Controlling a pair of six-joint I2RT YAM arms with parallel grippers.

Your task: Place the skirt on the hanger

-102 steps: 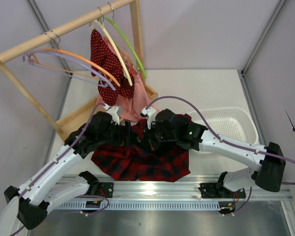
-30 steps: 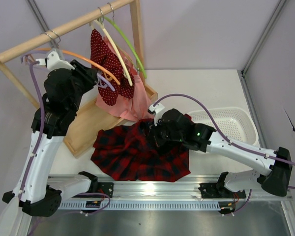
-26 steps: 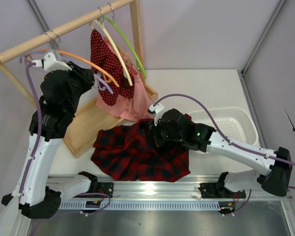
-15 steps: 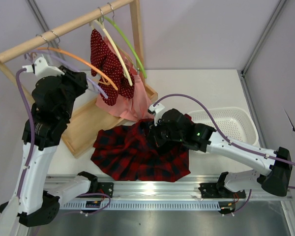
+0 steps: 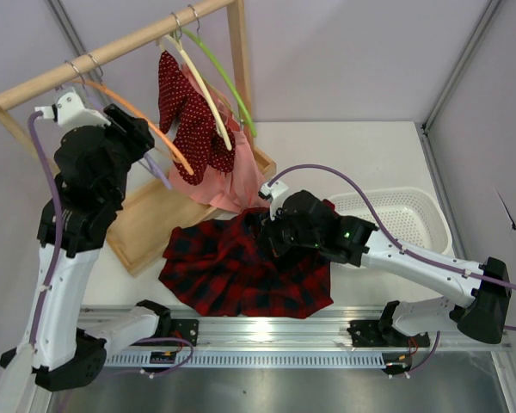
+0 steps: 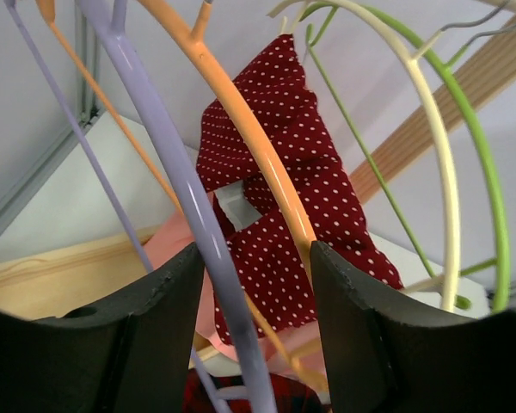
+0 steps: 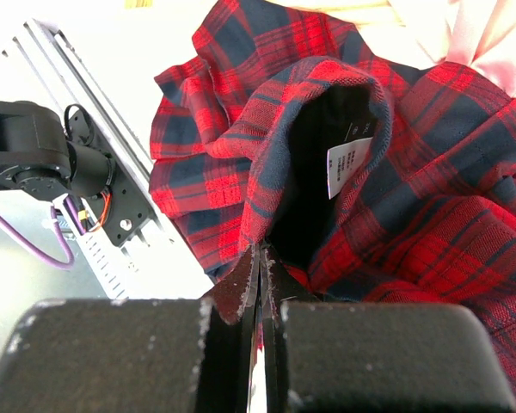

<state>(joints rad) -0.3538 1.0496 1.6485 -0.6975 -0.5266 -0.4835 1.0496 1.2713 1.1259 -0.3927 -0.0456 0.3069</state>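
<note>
The skirt [image 5: 241,271] lies on the near table [image 5: 370,146], waistband clamped in your right hand [image 7: 260,284]. Your left hand [image 6: 254,297], fingers spread, straddles two hangers: close on the lavender hanger [image 6: 168,155], not the orange hanger [image 6: 249,138].

Robotics lab test cell: the left arm [image 5: 56,275] and the right arm [image 5: 413,262], white links on black joints, are bolted to an aluminium rail [image 5: 275,331] at the near edge of a white table [image 5: 353,155] boxed in by pale panels [image 5: 344,52] on metal framing. Purple cables [image 5: 318,169] loop off the arms. A wooden clothes rack [image 5: 129,43], a white basket [image 5: 439,219] and a plaid skirt [image 5: 232,275] share the tabletop.
</note>
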